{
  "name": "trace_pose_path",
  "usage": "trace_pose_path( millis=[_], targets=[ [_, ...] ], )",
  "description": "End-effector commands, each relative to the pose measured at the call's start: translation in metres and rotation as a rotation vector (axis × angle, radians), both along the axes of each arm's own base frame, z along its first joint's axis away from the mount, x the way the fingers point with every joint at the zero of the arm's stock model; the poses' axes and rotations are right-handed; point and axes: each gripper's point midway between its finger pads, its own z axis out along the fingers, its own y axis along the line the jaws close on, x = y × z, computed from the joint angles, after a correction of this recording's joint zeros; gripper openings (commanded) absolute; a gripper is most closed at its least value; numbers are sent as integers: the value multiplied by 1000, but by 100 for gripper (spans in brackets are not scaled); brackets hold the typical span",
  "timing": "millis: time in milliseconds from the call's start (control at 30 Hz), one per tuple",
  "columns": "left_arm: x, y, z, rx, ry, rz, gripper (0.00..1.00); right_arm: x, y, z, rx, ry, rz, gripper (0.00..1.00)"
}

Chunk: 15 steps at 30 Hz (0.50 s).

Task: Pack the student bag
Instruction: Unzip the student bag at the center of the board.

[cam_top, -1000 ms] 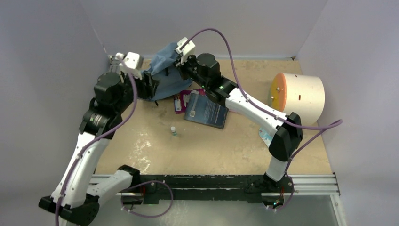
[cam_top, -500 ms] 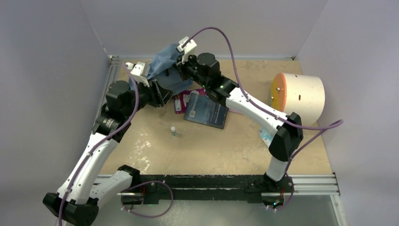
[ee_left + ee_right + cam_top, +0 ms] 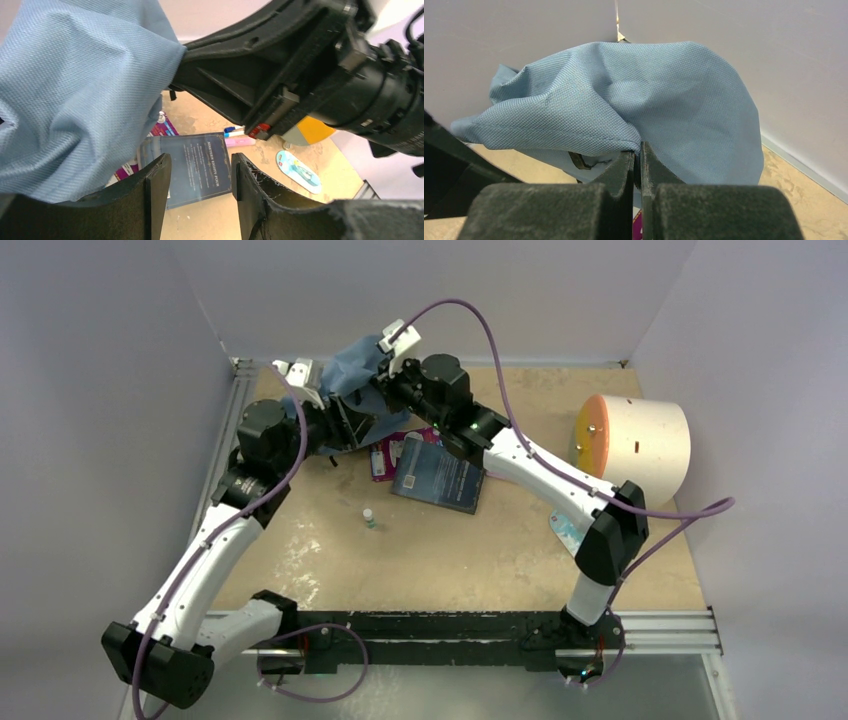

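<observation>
The grey-blue student bag (image 3: 352, 368) hangs bunched at the back of the table, lifted off it. My right gripper (image 3: 378, 390) is shut on a fold of its fabric edge, as the right wrist view (image 3: 637, 149) shows, with the bag (image 3: 634, 100) draped over the fingertips. My left gripper (image 3: 345, 425) is open and empty, just below and beside the bag. In the left wrist view the gripper (image 3: 200, 159) has the bag (image 3: 75, 100) at its upper left and the right arm's black gripper body overhead.
A dark blue book (image 3: 438, 475) lies right of the bag, partly over a magenta booklet (image 3: 384, 456). A small bottle (image 3: 369, 518) stands mid-table. Pens and a pink highlighter (image 3: 240, 142) and a pale blue oval tag (image 3: 299, 171) lie beyond. A white cylinder with an orange face (image 3: 640, 445) lies right.
My left arm has swung right and forward, bringing its gripper from the bag's left side to just under it. The right gripper has kept holding the bag up.
</observation>
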Motion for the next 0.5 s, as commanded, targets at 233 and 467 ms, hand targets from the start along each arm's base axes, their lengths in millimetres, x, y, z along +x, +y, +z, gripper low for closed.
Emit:
trace_pose_path(
  millis=[233,467],
  targets=[
    [22,16,20,46,-101,111,47,-16,-7,47,97,-65,27,0],
    [24,27,21,79,-120,165,48,-18,-4,47,99,-67,46,0]
  ],
)
